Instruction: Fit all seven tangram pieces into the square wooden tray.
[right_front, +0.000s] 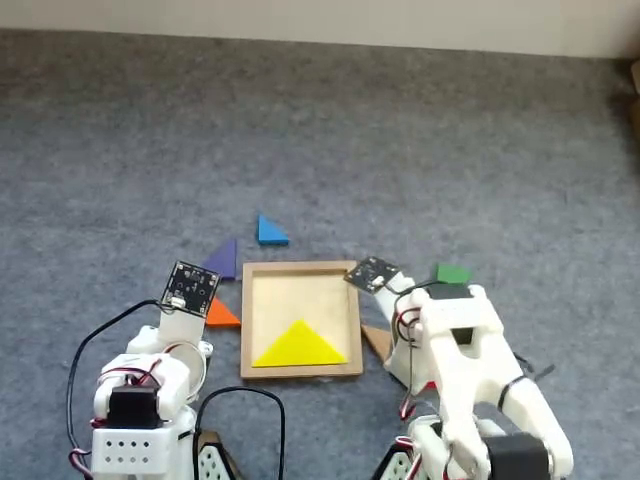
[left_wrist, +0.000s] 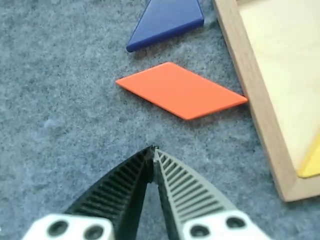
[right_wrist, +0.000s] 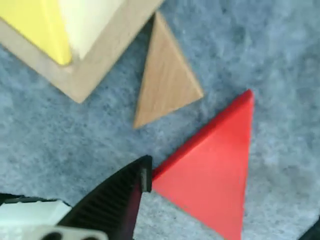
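**Tray.** Square wooden tray (right_front: 300, 268) on the grey-covered bench (right_front: 420, 150), at the middle of the edge nearest the arms.

**Placed (1 of 7).** Large yellow triangle (right_front: 298, 345), flat in the tray with its long side along the rim nearest the arms. The rest of the tray floor is bare.

**Loose on the bench (6).**
- Orange parallelogram (left_wrist: 182, 90), one tip touching the tray's left rim.
- Dark blue-purple triangle (left_wrist: 167, 20), just beyond the parallelogram, near the tray's far left corner.
- Small blue triangle (right_front: 270, 232), beyond the far rim.
- Green piece (right_front: 453, 273), off the far right corner, shape unclear.
- Plain wooden triangle (right_wrist: 167, 80), one tip at the right rim.
- Red triangle (right_wrist: 215, 170), beside the wooden one, farther from the tray.

**Left hand** (left_wrist: 153, 152). Fingers pressed together, holding nothing, just short of the orange parallelogram.

**Right hand** (right_wrist: 225, 200). Spread wide, empty, over the red triangle, with one fingertip at its edge.

**Progress.** Early stage. Six pieces remain outside, and the red one appears to be next.
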